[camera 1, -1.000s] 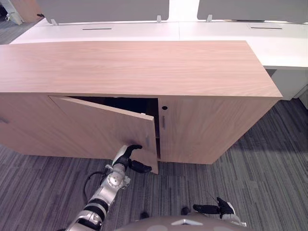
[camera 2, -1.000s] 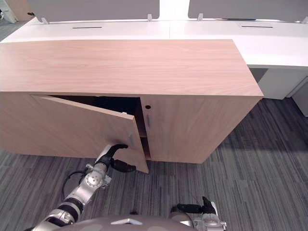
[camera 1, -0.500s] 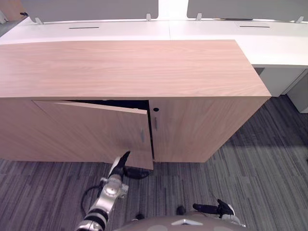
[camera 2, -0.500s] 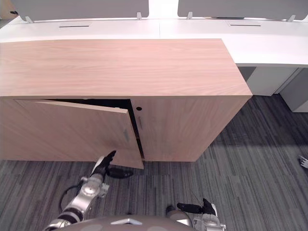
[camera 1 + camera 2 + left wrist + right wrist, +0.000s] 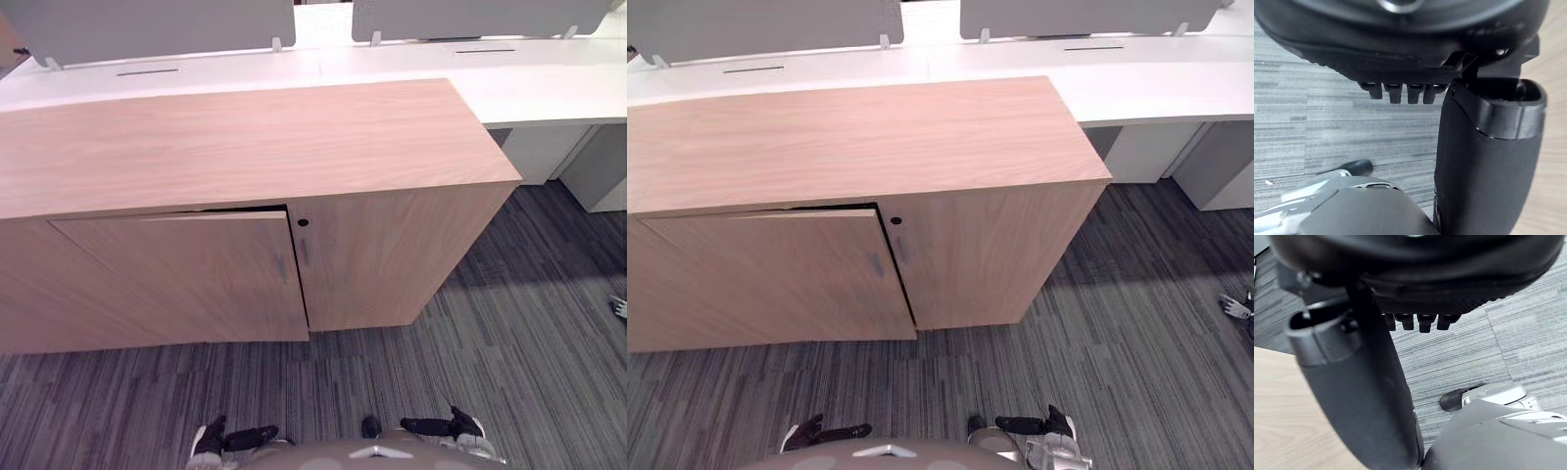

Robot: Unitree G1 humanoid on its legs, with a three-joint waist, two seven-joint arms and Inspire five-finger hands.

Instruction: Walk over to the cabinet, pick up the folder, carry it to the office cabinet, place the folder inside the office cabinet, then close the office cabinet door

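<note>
The wooden office cabinet (image 5: pixel 245 137) stands in front of me. Its left door (image 5: pixel 176 279) lies almost flush with the front, with only a thin dark gap along its top edge. The folder is hidden from sight. My left hand (image 5: pixel 230 438) hangs low near the carpet, well back from the door, with its fingers (image 5: pixel 1400 90) straight and holding nothing. My right hand (image 5: pixel 446 428) is low on the other side, also open and empty, with its thumb (image 5: pixel 1361 387) showing in the right wrist view.
The cabinet's right door (image 5: pixel 392 250) is closed, with a small keyhole (image 5: pixel 303 222) near its top. White desks (image 5: pixel 549 78) with grey screens (image 5: pixel 147 24) stand behind the cabinet. Striped grey carpet (image 5: pixel 490 343) spreads to the right, with a small object (image 5: pixel 1234 306) at its far edge.
The left door has swung from ajar to nearly flush. My left hand has left the door's lower edge and dropped back toward me. The camera has shifted.
</note>
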